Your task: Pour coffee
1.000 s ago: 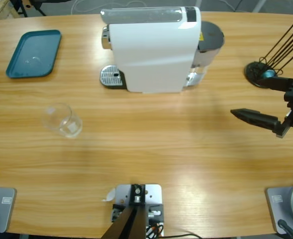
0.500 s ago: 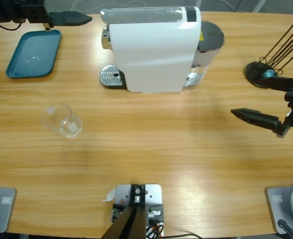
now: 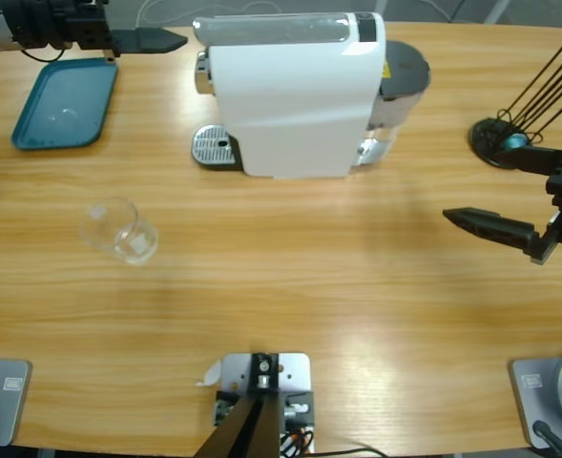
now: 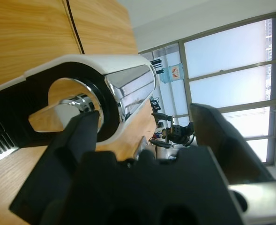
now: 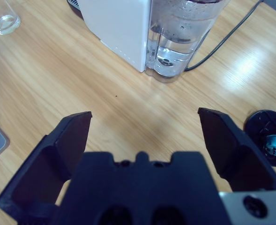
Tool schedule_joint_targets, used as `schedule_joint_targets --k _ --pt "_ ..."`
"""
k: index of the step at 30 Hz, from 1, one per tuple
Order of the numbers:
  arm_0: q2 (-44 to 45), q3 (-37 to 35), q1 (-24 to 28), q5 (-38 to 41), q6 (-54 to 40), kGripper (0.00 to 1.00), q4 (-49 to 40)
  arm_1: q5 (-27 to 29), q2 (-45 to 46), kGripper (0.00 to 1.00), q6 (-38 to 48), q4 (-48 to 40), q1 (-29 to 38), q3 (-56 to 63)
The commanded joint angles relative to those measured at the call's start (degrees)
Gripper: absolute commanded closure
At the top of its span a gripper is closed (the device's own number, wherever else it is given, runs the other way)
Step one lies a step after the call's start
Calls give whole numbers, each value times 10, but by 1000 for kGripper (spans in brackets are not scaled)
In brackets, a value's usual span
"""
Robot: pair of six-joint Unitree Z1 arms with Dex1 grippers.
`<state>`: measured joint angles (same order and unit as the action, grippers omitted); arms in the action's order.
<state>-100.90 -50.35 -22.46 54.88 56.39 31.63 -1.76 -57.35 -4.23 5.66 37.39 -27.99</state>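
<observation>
High view: the coffee machine (image 3: 295,93) stands on the counter (image 3: 290,286); an empty glass (image 3: 118,229) sits left of it, nearer the camera.

Left wrist view: left fingers (image 4: 81,140) spread wide, facing the machine's chrome lever.

Right wrist view: right fingers (image 5: 227,140) wide, empty, facing its water tank (image 5: 182,33).

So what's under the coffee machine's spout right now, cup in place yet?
No cup there. Under the front of the coffee machine only the bare metal drip grate shows. The empty glass sits apart on the table. The spout itself shows from above, at the machine's left end.
</observation>
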Motion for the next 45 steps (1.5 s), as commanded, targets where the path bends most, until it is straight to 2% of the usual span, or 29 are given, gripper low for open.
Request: schedule_joint_targets --k 1,3,5,6,7,9,10,17,19,21,22,24,35,42,43,44,45 --pt "-33 -4 3 12 16 220 17 -2 7 0 -7 8 4 10" --pt "-33 -8 0 14 19 309 19 -2 7 0 -7 8 4 10" --pt "-33 -14 -4 17 21 470 19 -2 7 0 -7 8 4 10" --pt "-33 -17 -6 19 22 518 19 -2 7 0 -7 8 4 10" --pt "-32 -20 -9 19 25 522 19 -2 7 0 -7 8 4 10" --pt "-33 -22 -11 19 26 673 19 -2 7 0 -7 8 4 10" --pt "-33 -22 -12 19 27 685 19 -2 8 0 -7 8 4 10" --pt "-35 -6 -8 18 24 686 23 -1 9 0 -7 8 4 11" --pt "-21 10 11 18 22 643 29 -2 9 0 -7 8 4 11" --pt "-9 15 25 21 18 295 30 -1 8 0 -7 8 4 10" --pt "-6 15 30 25 17 208 30 -1 8 0 -7 8 4 10" --pt "-8 15 31 26 18 161 30 -1 8 0 -7 8 4 10" --pt "-47 7 -14 24 33 156 44 0 8 0 -7 8 4 10" --pt "-52 4 -16 22 33 161 45 0 8 0 -7 8 4 10" --pt "-52 2 -16 22 33 194 46 0 8 0 -7 8 4 10" --pt "-52 2 -16 22 33 307 47 0 7 0 -7 8 4 10" --pt "-51 1 -16 23 33 465 49 0 7 0 -7 8 4 10"
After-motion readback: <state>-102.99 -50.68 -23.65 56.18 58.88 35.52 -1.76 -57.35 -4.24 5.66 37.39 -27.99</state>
